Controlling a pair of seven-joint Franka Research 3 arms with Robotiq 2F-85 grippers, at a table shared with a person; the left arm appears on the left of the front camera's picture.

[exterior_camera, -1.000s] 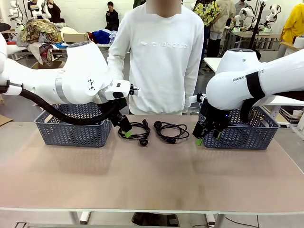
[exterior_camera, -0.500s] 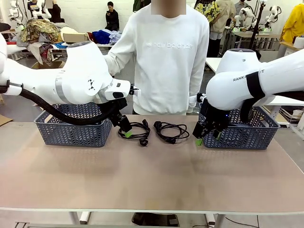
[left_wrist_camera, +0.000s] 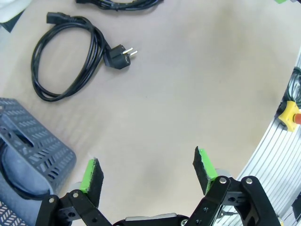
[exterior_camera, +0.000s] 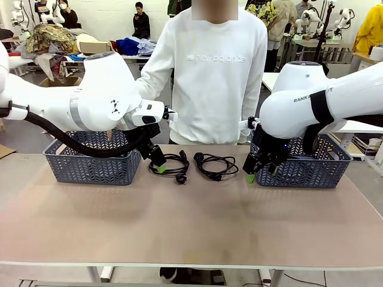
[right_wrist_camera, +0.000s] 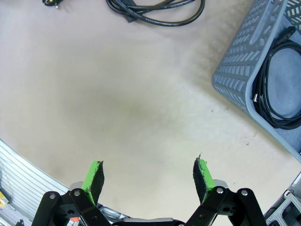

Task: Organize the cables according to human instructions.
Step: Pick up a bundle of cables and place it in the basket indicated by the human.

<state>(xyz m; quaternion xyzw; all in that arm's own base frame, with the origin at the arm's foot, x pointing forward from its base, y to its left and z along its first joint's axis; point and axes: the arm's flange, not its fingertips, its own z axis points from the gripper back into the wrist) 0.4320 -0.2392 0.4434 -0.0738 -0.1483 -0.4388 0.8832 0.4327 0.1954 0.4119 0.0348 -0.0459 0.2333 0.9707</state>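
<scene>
Two coiled power cords lie on the tabletop (exterior_camera: 179,227) between the baskets, in front of the person (exterior_camera: 209,72). The left cord (exterior_camera: 177,169) is just beside the left tool (exterior_camera: 158,165). The right cord (exterior_camera: 206,172) lies nearer the middle, apart from the right tool (exterior_camera: 261,173). A third cord (right_wrist_camera: 264,89) is coiled inside the right basket (right_wrist_camera: 235,70). Both tools are spread wide and hold nothing.

In the left wrist view the left cord (left_wrist_camera: 98,47) forms an oval. Its long axis runs on a diagonal, and its round plug's pins point away from the loop. Seen from the front, both loose coils stretch roughly left to right.

The likely trouble is the pads pinching a single strand, so the coil unravels and trails. A dangling plug could then snag the lattice rim of the left basket (exterior_camera: 90,170), which the left tool already crowds. Without a clear signal from the person, a cord could also go into the wrong basket.
</scene>
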